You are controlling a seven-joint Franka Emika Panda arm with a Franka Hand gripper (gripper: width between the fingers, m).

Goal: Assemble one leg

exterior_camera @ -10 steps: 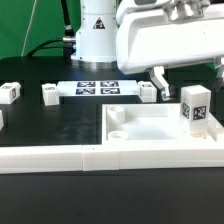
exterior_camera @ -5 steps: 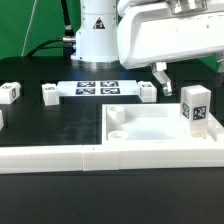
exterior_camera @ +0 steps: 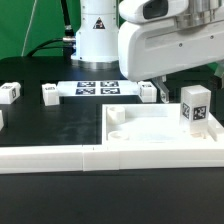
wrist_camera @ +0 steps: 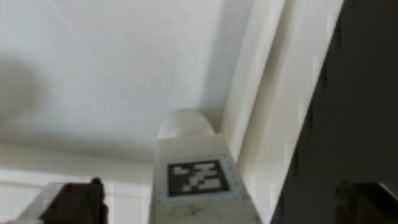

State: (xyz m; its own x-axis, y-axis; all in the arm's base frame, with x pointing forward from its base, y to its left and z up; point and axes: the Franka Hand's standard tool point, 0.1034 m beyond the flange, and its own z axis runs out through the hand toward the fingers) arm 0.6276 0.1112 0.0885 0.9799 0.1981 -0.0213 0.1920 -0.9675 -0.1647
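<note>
A leg (exterior_camera: 195, 108), a small white post with a black-and-white tag, stands upright in the right corner of the white tray-like panel (exterior_camera: 150, 128). My gripper (exterior_camera: 185, 80) hangs just above and behind it, its white body filling the upper right of the exterior view. One light grey finger (exterior_camera: 159, 90) shows below the body. In the wrist view the leg (wrist_camera: 196, 172) lies between my two dark fingertips (wrist_camera: 75, 201), which stand wide apart and touch nothing. My gripper (wrist_camera: 217, 203) is open and empty.
Three more small tagged legs lie on the black table: one (exterior_camera: 10, 92) at the exterior view's left, one (exterior_camera: 50, 93) beside it, one (exterior_camera: 147, 91) by the marker board (exterior_camera: 97, 88). A long white border wall (exterior_camera: 60, 158) runs along the front.
My gripper has shifted only slightly sideways, at the same height. The leg and other parts have not moved.
</note>
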